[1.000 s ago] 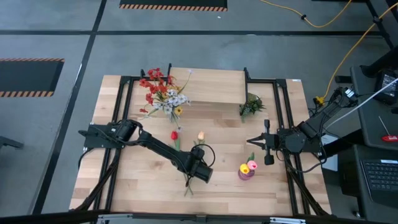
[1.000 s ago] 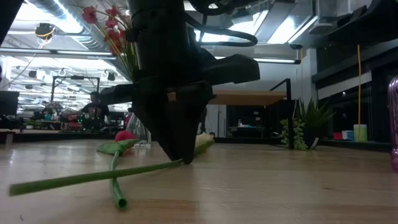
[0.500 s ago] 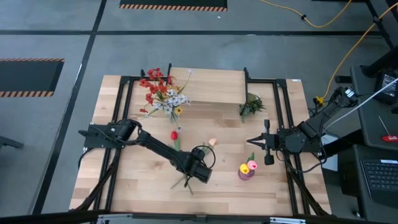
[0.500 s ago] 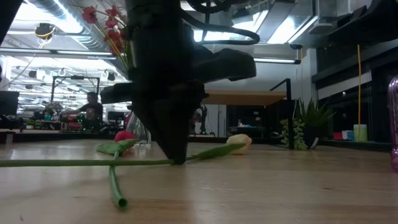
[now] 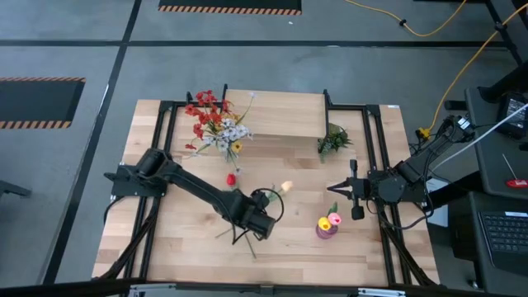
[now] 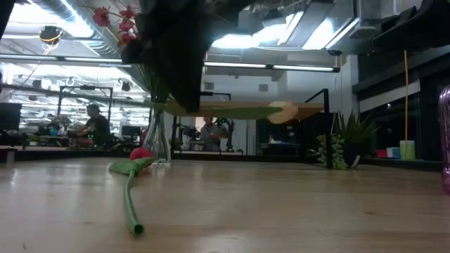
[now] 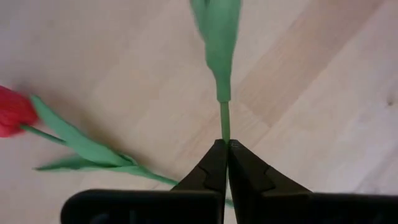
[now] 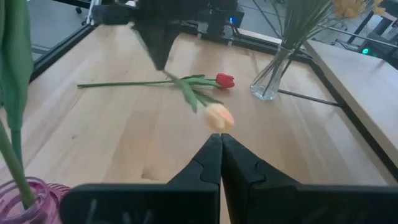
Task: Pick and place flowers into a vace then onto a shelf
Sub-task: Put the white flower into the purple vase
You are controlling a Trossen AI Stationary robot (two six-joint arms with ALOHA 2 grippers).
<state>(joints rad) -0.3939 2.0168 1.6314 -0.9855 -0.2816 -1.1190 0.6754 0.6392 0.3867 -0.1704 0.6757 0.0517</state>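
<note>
The step in hand was the pick-up of one flower. The left gripper (image 7: 222, 144) had its two dark fingers pressed together on the thin green stem of a pale orange artificial tulip (image 5: 285, 187), and the low view showed that tulip (image 6: 281, 111) carried level, clear of the light wooden tabletop (image 5: 289, 243), its bloom ahead of the fingertips and its stem end trailing behind them. A red tulip with a long green stem (image 6: 140, 154) lay flat on the tabletop just beside and below those fingers.

The right gripper (image 8: 220, 140) waited with its fingers closed on nothing, the small pink glass vase (image 5: 327, 228) with two tulips already in it close by.

The next move probably called for carrying the held tulip across to that pink vase, turning it stem-down and threading the stem into the mouth. The light wood shelf on black legs (image 5: 280, 115) stood well beyond both grippers.
</note>
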